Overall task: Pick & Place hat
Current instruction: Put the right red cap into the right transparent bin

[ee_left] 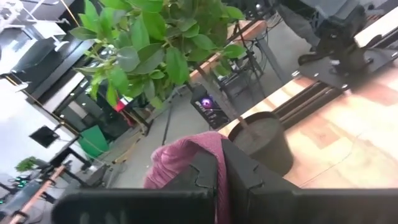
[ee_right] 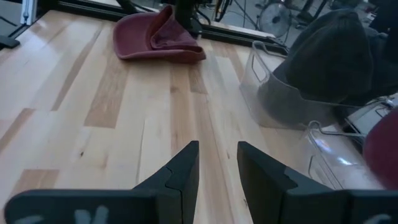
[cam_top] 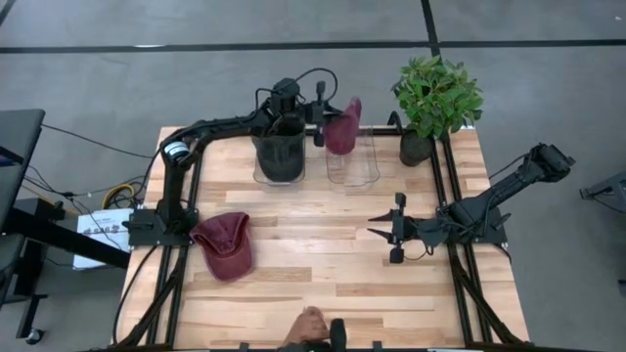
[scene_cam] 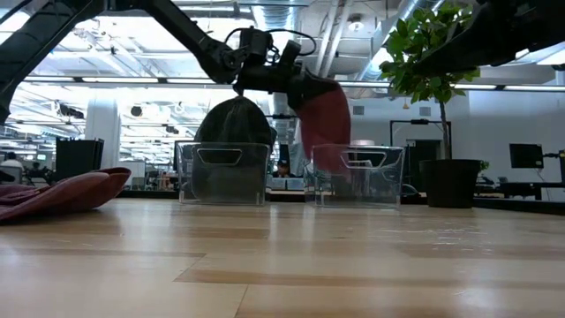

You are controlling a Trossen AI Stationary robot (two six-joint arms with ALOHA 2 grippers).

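Note:
My left gripper (cam_top: 331,125) is shut on a maroon hat (cam_top: 342,129) held in the air over the right clear bin (cam_top: 352,164) at the table's far side; in the low view the maroon hat (scene_cam: 322,119) hangs down into that clear bin (scene_cam: 357,175). A dark grey hat (cam_top: 278,154) sits in the left clear bin (cam_top: 262,166). A second maroon hat (cam_top: 225,244) lies flat on the table at the near left. My right gripper (cam_top: 377,232) is open and empty, high over the table right of centre. My left gripper pinches the maroon hat's fabric at its upper part (ee_left: 208,149) between its two fingers, coming level from the table's left. The hat hangs below the fingers, its lower end (scene_cam: 328,159) behind the right bin's wall.
A potted plant (cam_top: 435,98) stands at the far right corner, next to the right bin. A person's hand (cam_top: 308,328) shows at the table's near edge. Bare wood lies between the bins and the near edge.

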